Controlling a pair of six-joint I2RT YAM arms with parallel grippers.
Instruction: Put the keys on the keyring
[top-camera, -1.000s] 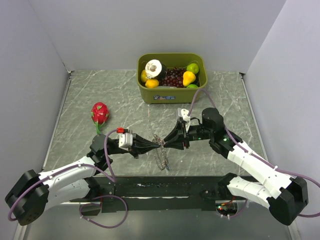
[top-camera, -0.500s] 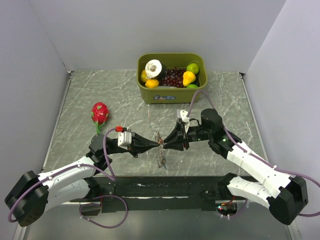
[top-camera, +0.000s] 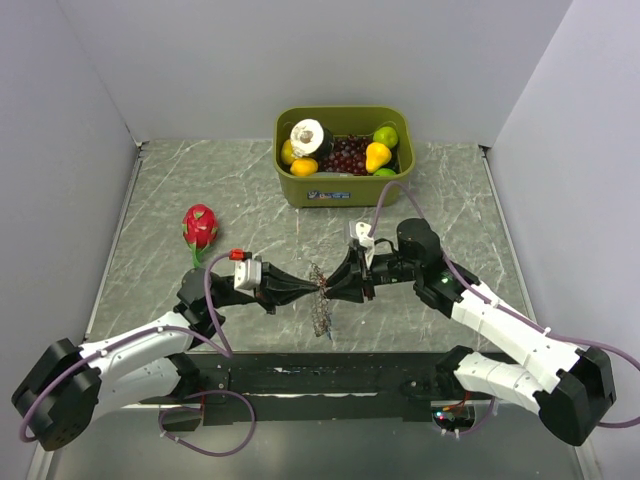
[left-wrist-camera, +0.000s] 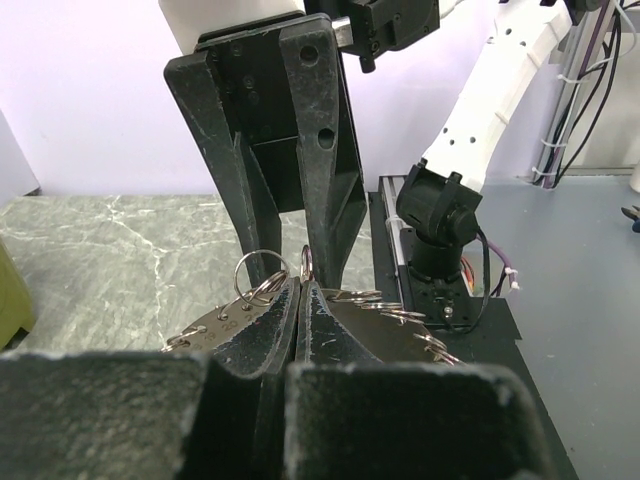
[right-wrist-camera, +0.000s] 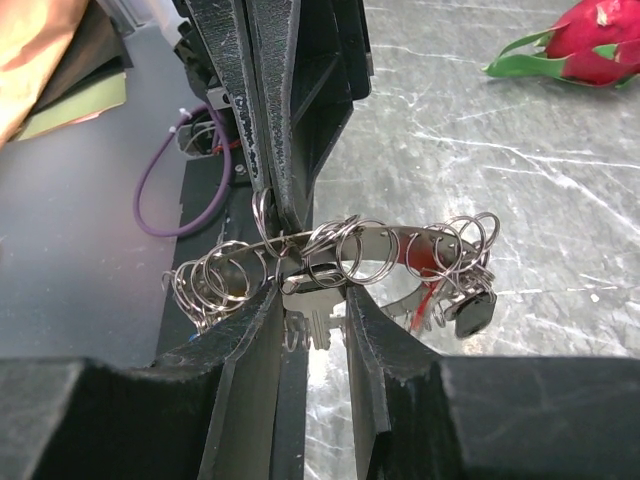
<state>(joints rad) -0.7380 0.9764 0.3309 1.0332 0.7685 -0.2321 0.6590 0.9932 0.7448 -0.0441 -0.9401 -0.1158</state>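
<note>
- Left gripper (left-wrist-camera: 300, 292): jaws pressed fully together, pinching the keyring (right-wrist-camera: 385, 255) at the tips. The metal band runs out to either side of the closed fingers.
- Right gripper (right-wrist-camera: 312, 300): jaws partly closed on a silver key (right-wrist-camera: 305, 322). The key sits upright between the two fingers, with its toothed blade pointing down into the gap.
- Position of the two tools: seen from above, the tips meet nose to nose over the near middle of the table (top-camera: 200, 180). The left arm reaches in from the left and the right arm from the right.
- Keyring relative to the tools: it is raised off the table and hangs between and below the two tips. From the right wrist it arcs sideways just above that gripper's fingers, and the left fingers come down onto it from above.
- Silver key relative to the keyring: its head lies right at the band, beside the point where the left fingers pinch. Whether it is threaded on cannot be told.
- Small wire rings (right-wrist-camera: 340, 245): many of them are strung along the band.
- Black tag (right-wrist-camera: 470, 312): it dangles from the band's right end, beside a red piece.
- Green bin (top-camera: 345, 190): it holds fruit and stands at the far edge, well apart from the tools.
- Dragon fruit (top-camera: 200, 225): it lies on the table to the left, away from the keyring.
</note>
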